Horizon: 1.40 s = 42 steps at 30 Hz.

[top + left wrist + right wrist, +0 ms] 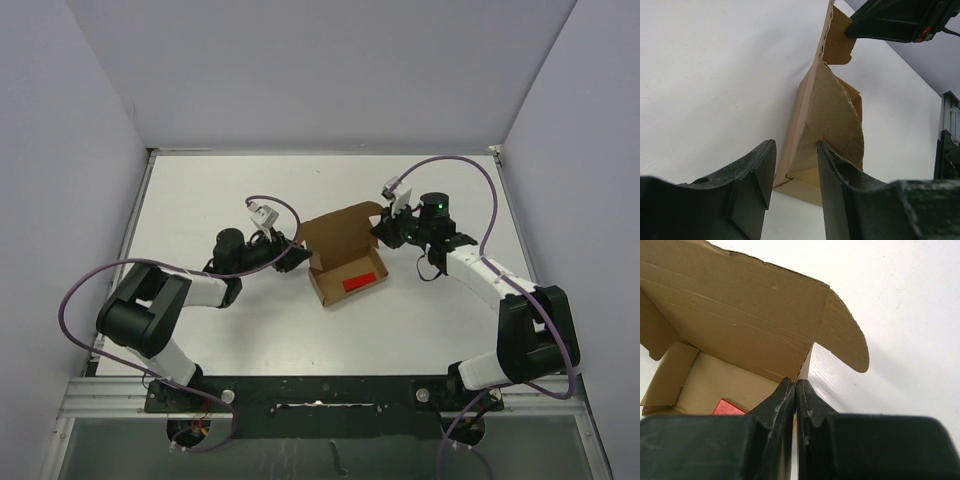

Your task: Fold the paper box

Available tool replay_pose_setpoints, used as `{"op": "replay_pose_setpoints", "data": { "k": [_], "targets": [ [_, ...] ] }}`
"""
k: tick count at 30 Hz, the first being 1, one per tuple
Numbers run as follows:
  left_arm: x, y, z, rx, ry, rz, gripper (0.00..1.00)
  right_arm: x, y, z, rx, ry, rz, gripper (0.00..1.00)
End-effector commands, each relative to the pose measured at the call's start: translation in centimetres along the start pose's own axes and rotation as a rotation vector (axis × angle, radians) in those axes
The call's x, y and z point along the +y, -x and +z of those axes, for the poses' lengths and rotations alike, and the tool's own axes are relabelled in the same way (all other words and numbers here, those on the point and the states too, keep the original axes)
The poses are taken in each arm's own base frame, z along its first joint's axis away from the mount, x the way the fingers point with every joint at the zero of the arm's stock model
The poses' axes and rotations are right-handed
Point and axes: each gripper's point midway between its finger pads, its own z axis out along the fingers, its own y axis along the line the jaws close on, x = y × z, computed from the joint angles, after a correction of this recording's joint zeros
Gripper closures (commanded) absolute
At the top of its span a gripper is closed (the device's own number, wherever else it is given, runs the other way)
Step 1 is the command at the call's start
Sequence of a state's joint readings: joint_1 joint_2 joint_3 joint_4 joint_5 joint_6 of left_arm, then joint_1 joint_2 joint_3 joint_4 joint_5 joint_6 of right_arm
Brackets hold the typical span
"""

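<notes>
The brown paper box (335, 243) sits mid-table with its lid raised, and a small red block (365, 280) lies inside it. My right gripper (384, 232) is at the box's right side. In the right wrist view it (796, 382) is shut on the thin edge of the paper box's raised lid, with the red block (729, 407) low on the left. My left gripper (293, 252) is at the box's left corner. In the left wrist view it (796, 150) stands open, the paper box's corner (830, 110) just beyond the tips. The right gripper's body (895, 20) shows at top right.
The white table (200, 200) is bounded by grey walls at the back and both sides. A metal rail (320, 392) carries both arm bases at the near edge. Purple cables (80, 290) loop beside each arm.
</notes>
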<state>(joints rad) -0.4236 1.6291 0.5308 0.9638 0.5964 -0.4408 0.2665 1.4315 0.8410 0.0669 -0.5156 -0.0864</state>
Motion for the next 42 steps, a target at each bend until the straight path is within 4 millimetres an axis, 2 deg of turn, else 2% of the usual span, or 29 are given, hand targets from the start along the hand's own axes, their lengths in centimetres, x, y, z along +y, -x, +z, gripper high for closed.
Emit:
{"op": "replay_pose_setpoints", "data": {
  "k": [1,4,18,24,32,42],
  "targets": [
    [-0.7,2.1,0.9,-0.078,-0.050,0.044,0.64,2.4,1.1,0.1,-0.050,0.125,0.006,1.00],
    [-0.6,2.1,1.0,-0.086,-0.047,0.034,0.72,2.6,1.0,0.2,-0.050,0.133,0.013,1.00],
    [-0.4,2.3,1.2,-0.095,-0.036,0.019,0.95,3.2,0.9,0.4,-0.052,0.160,0.030,1.00],
    [-0.5,2.5,1.1,-0.100,-0.036,0.018,0.95,3.3,0.9,0.3,-0.054,0.169,0.029,1.00],
    [-0.6,2.1,0.8,-0.100,-0.044,0.011,0.80,2.6,0.1,0.5,-0.039,0.153,0.035,1.00],
    [-1.3,2.5,1.0,-0.099,-0.076,0.012,0.83,2.7,0.6,0.3,-0.051,0.148,0.040,1.00]
  ]
}}
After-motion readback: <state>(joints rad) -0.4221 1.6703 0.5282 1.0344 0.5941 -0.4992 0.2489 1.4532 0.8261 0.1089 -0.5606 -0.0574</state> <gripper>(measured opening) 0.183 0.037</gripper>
